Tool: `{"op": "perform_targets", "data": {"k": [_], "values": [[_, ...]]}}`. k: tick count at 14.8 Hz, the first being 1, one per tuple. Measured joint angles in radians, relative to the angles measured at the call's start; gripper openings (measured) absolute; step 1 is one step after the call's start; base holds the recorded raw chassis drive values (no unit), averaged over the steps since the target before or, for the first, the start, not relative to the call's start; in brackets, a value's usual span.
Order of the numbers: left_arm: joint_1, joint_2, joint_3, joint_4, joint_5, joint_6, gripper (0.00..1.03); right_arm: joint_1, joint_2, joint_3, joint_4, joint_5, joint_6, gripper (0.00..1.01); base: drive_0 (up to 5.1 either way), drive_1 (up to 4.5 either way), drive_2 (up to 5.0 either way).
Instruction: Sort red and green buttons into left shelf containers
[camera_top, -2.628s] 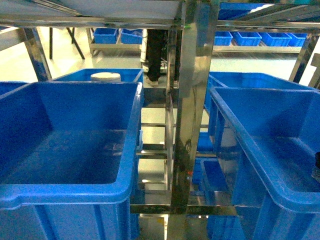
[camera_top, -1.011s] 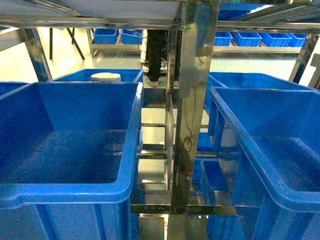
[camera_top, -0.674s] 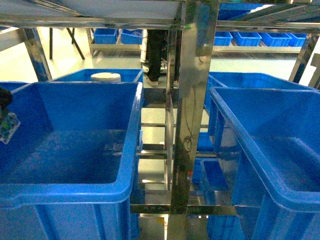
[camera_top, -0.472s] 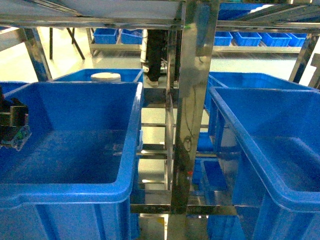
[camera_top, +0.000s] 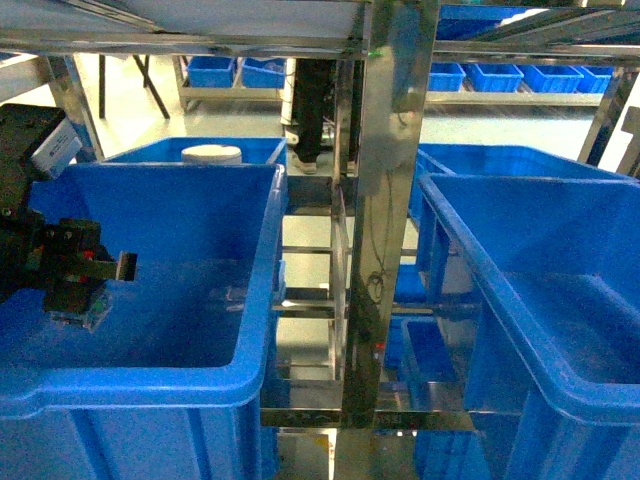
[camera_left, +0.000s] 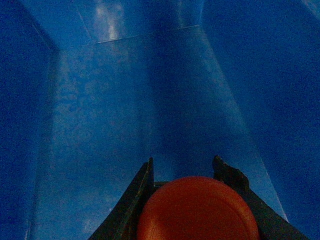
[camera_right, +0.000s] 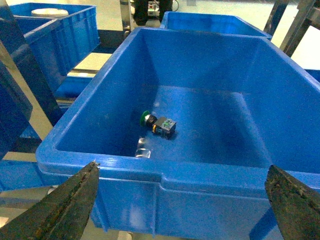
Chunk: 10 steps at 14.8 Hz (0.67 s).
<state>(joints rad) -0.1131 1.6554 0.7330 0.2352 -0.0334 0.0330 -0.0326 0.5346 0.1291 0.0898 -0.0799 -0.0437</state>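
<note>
The left bin (camera_top: 265, 260) contains the left gripper (camera_left: 187, 172), apparently clamped on the red button (camera_left: 198, 210), while the right gripper (camera_right: 182, 200), fingers spread wide, hangs before the right bin (camera_right: 150, 172) holding the green button (camera_right: 159, 123).

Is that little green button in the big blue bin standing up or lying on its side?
On its side. The green button lies on the floor of the blue bin, its cap facing sideways, not up.
</note>
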Motion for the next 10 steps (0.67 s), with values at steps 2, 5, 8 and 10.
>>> {"op": "perform_targets", "data": {"k": [2, 5, 8, 10], "values": [[0.0, 0.006, 0.018, 0.006, 0.004, -0.011, 0.42, 0.0, 0.0, 0.0, 0.0, 0.0, 0.0, 0.98, 0.0, 0.0, 0.0], [-0.001, -0.016, 0.013, 0.015, 0.019, -0.053, 0.82, 0.0, 0.0, 0.0, 0.0, 0.0, 0.0, 0.98, 0.0, 0.0, 0.0], [0.008, -0.114, -0.064, 0.019, 0.045, -0.082, 0.98, 0.0, 0.0, 0.0, 0.0, 0.0, 0.0, 0.98, 0.0, 0.0, 0.0], [0.015, -0.187, -0.124, -0.004, 0.073, -0.108, 0.98, 0.0, 0.0, 0.0, 0.0, 0.0, 0.0, 0.98, 0.0, 0.0, 0.0]]}}
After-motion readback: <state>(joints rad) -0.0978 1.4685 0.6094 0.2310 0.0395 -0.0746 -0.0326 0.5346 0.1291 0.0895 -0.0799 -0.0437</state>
